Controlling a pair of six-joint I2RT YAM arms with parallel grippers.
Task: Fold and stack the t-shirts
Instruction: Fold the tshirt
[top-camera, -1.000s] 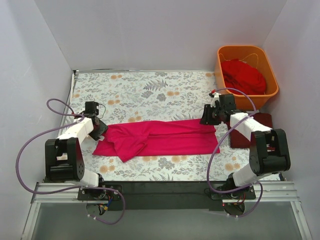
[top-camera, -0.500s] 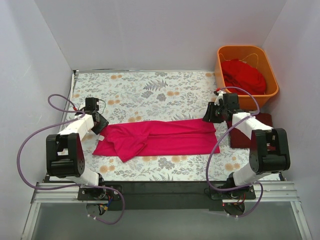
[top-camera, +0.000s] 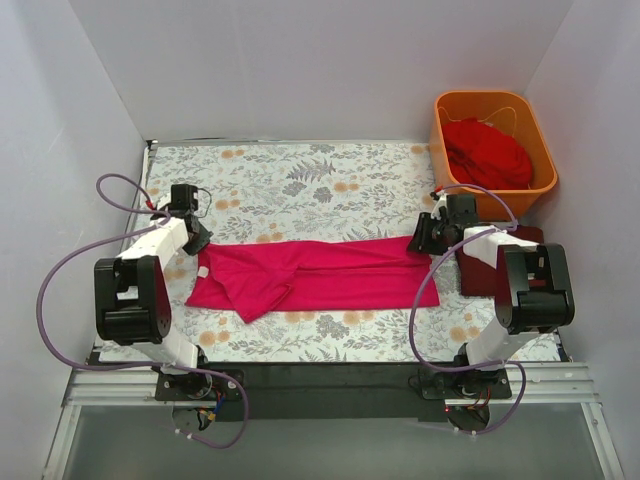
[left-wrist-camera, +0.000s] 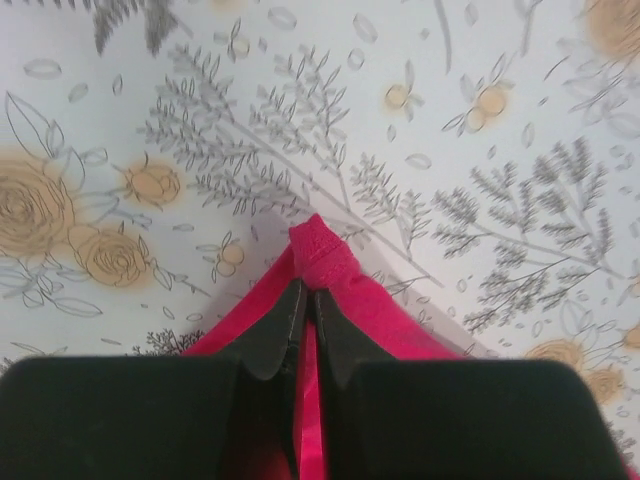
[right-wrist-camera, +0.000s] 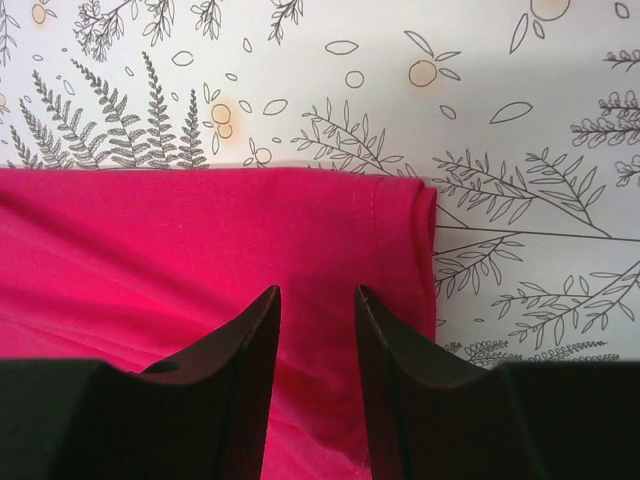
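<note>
At L end, L gripper (left-wrist-camera: 307, 298) pinches pink tee (top-camera: 330, 276); R gripper (right-wrist-camera: 317, 296) part-open opposite.

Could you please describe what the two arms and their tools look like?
Both the left arm and the right arm have white link shells between chunky black joint housings. A purple cable loops loosely along each arm. The left tool and the right tool each carry two matte black fingers that taper to narrow tips. No markings are legible.
</note>
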